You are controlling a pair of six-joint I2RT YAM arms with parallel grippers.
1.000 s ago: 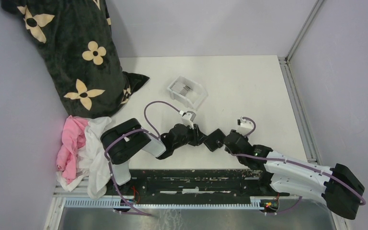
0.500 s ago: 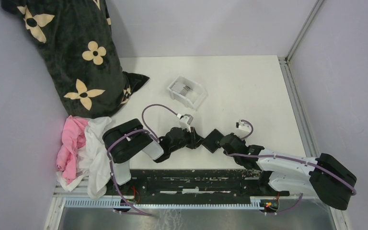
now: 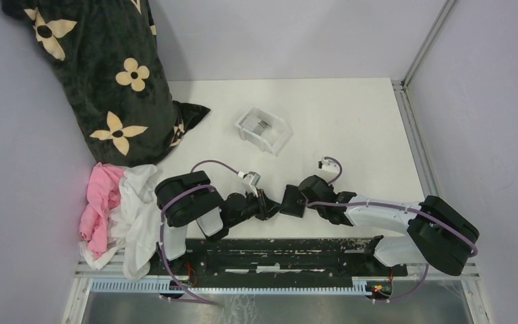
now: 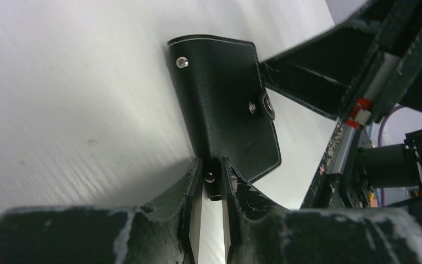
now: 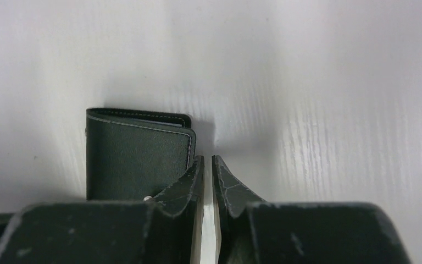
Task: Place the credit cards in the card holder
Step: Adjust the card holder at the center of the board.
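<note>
Black card holder [image 3: 292, 201] at table's [image 3: 351, 121] near edge between arms: with left gripper [image 4: 211, 169] clamped on its spine corner, widen right gripper [image 5: 207, 163], pinched near-shut on nothing beside holder's edge, and seat it on opposite flap before pulling open.

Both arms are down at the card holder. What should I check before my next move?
1. Left gripper clamped on the card holder's spine corner: ok.
2. Right gripper gripping the holder: cannot tell; its jaws are nearly together at the holder's edge.
3. Holder opened for loading: not ok, it is folded shut.
4. Credit cards waiting in the clear tray: ok.
</note>
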